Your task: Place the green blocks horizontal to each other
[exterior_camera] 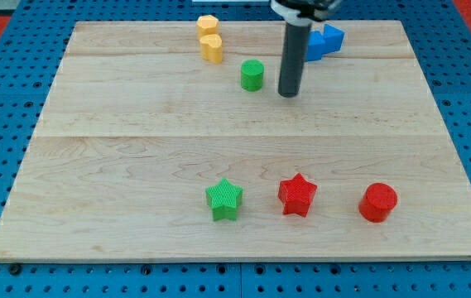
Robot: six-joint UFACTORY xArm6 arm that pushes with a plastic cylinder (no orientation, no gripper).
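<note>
A green cylinder block [252, 74] stands near the view's top, a little right of centre. A green star block [224, 199] lies near the view's bottom centre, far below the cylinder. My tip [288, 93] is the lower end of the dark rod, just to the right of the green cylinder and slightly below it, a small gap apart from it. The rod comes down from the view's top.
A yellow block [210, 38], two-lobed, sits at the top, left of the green cylinder. A blue block [321, 40] lies behind the rod at the top. A red star [297, 194] and a red cylinder [377, 202] lie right of the green star. The wooden board [119, 165] rests on a blue pegboard.
</note>
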